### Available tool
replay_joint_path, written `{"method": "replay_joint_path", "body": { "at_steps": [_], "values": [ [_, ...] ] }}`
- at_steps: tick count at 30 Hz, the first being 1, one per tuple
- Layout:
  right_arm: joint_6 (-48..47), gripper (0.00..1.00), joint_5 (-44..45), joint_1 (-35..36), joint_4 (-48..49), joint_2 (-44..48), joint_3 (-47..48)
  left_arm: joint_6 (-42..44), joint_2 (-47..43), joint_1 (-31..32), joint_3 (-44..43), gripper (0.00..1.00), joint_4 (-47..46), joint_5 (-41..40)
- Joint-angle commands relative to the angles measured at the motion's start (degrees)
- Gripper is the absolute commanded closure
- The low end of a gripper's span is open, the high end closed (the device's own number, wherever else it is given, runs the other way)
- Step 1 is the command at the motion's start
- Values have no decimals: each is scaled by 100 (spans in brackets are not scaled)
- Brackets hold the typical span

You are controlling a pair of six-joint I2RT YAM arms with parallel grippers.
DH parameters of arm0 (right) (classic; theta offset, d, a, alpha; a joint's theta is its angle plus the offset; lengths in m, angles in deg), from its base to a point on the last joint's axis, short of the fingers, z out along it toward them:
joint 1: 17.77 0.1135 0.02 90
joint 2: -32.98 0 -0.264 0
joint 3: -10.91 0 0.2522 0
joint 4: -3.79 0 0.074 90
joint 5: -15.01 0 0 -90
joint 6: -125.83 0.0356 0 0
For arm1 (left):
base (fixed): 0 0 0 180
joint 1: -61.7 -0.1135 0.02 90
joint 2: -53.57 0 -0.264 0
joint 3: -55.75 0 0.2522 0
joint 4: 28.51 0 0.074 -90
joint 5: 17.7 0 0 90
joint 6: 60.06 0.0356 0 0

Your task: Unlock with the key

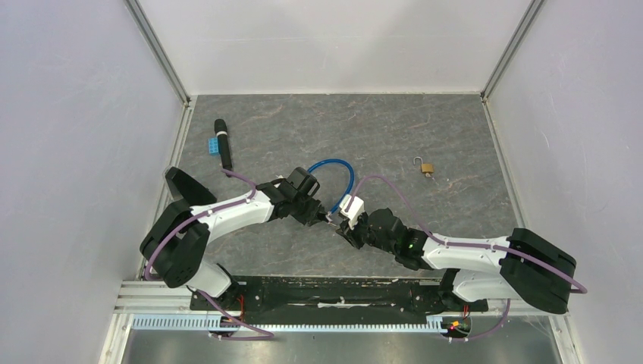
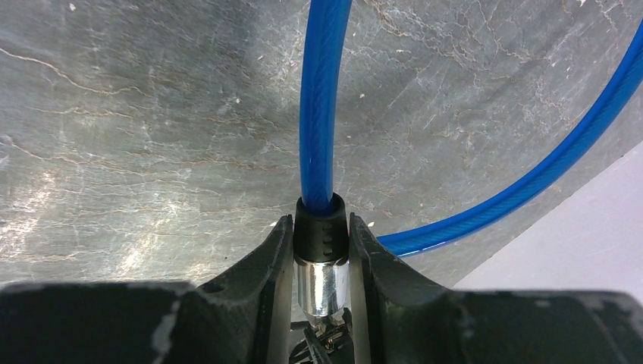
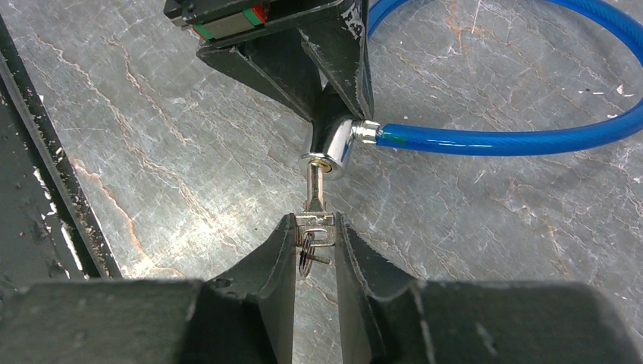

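A small silver key (image 3: 314,193) sits with its blade partly in the keyhole of a chrome lock barrel (image 3: 334,144), near the middle of the grey stone-patterned table (image 1: 394,129), a little toward the near edge and between the two arms. The barrel is short, shiny and rounded, with a brass-coloured ring around the keyhole. A black collar joins it to a glossy blue cable (image 3: 493,140), which loops away across the table to the far side and comes back to the barrel. A thin wire ring hangs from the key's flat head. The right gripper (image 3: 315,227) has its fingers drawn narrow and pinched on that head, in line with the blade, a hold that looks suited to twisting the key. The left gripper (image 2: 321,235) comes in from the opposite side, its fingers closed on the barrel and collar, apparently to brace the lock against that twist. The unlocking turn does not look done, as the cable end is seated in the barrel. Whether the lock rests on the table or hangs just above it cannot be told. Well apart to the far right lies a brass padlock (image 1: 427,167). At the far left lies a black stick (image 1: 222,144), perhaps a marker, touching a blue block (image 1: 215,144).
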Motion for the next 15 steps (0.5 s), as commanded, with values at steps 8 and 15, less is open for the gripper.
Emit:
{"method": "replay_joint_path", "body": {
  "at_steps": [8, 15],
  "values": [
    [-217, 100, 419, 54, 427, 145, -46, -263, 25, 105, -257, 98, -179, 123],
    [-413, 100, 745, 190, 427, 137, -68, -243, 90, 131, -306, 98, -114, 123]
  ]
}}
